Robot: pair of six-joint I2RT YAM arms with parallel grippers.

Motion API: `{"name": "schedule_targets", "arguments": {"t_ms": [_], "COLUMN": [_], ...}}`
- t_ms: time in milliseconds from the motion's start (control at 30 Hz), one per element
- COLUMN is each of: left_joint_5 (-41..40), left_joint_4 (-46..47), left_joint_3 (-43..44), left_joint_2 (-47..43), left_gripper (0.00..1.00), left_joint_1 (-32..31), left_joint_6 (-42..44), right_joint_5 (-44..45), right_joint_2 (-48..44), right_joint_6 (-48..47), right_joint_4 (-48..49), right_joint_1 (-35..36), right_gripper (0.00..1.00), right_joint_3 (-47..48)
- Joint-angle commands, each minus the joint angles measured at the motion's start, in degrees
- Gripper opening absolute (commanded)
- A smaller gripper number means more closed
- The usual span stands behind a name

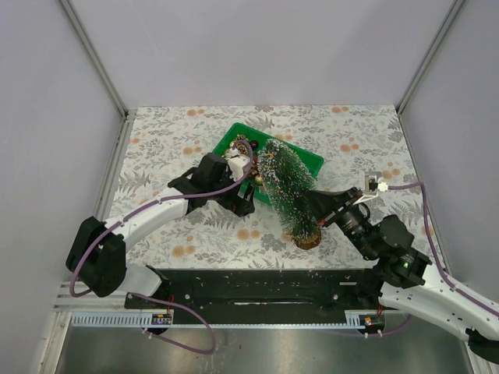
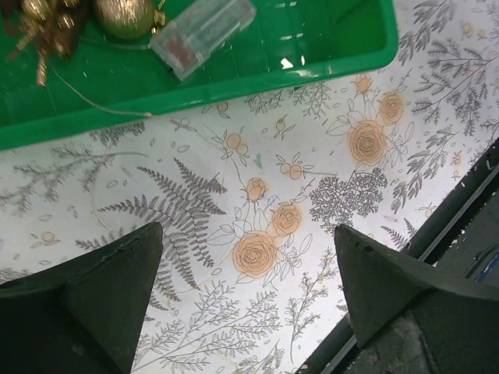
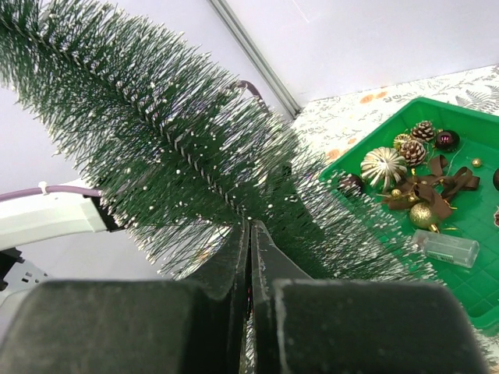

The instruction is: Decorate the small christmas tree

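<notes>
The small christmas tree (image 1: 287, 187), dark green with frosted tips and a wooden disc base (image 1: 308, 240), leans with its top over the green tray (image 1: 310, 160). My right gripper (image 1: 313, 199) is shut on the tree's lower bristles; in the right wrist view the jaws (image 3: 249, 224) are pressed together in the tree (image 3: 156, 132). My left gripper (image 1: 238, 191) is open and empty by the tray's near edge; in the left wrist view it (image 2: 248, 234) hovers over the floral cloth. Ornaments (image 3: 413, 179) lie in the tray: pine cones, gold balls, a brown bow.
A clear battery box (image 2: 203, 31) with a thin wire and a gold ball (image 2: 125, 17) lie in the tray (image 2: 312, 66) near my left gripper. The black arm mounting rail (image 1: 257, 288) runs along the table's near edge. Grey walls stand on three sides.
</notes>
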Motion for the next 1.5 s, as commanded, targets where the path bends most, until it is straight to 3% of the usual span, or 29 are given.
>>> {"name": "schedule_targets", "arguments": {"t_ms": [0, 200, 333, 533, 767, 867, 1067, 1233, 1300, 1467], "left_joint_5": [-1.9, 0.8, 2.1, 2.6, -0.6, -0.9, 2.6, 0.9, -0.3, -2.9], "left_joint_4": [3.8, 7.9, 9.3, 10.0, 12.1, 11.4, 1.8, -10.1, -14.2, -15.9], "left_joint_3": [0.9, 2.7, 5.1, 7.9, 6.2, 7.2, 14.5, 30.8, 41.1, 55.8], "left_joint_2": [4.5, 10.0, 13.8, 18.1, 17.8, 17.1, 11.0, 5.3, 5.3, 5.2], "left_gripper": [0.95, 0.94, 0.87, 0.58, 0.13, 0.00, 0.00, 0.00, 0.00, 0.00], "left_joint_1": [-0.4, -0.3, -0.4, -0.4, -0.4, -0.4, -0.4, -0.2, 0.0, 0.8], "left_joint_6": [-6.0, -10.7, -12.5, -11.2, -5.2, -4.1, 0.2, 10.2, 12.5, 15.3], "right_joint_5": [0.8, 2.2, 3.0, 4.3, 4.1, 4.1, 4.5, 4.6, 5.0, 6.2], "right_joint_2": [-1.3, -4.7, -7.1, -9.1, -9.8, -9.8, -9.1, -8.6, -8.4, -8.8], "right_joint_6": [-0.3, -1.1, -1.8, -2.1, -2.6, -2.3, -2.3, -2.3, -2.3, -2.2], "right_joint_4": [1.3, -1.3, -3.8, -5.3, -8.0, -8.0, -8.0, -7.3, -7.2, -6.8], "right_joint_1": [0.0, 0.0, 0.0, 0.0, 0.0, 0.0, 0.0, 0.0, 0.0, 0.0], "right_gripper": [0.00, 0.00, 0.00, 0.00, 0.00, 0.00, 0.00, 0.00, 0.00, 0.00], "right_joint_3": [2.1, 2.5, 3.1, 3.4, 4.3, 4.3, 4.8, 5.0, 4.8, 3.9]}}
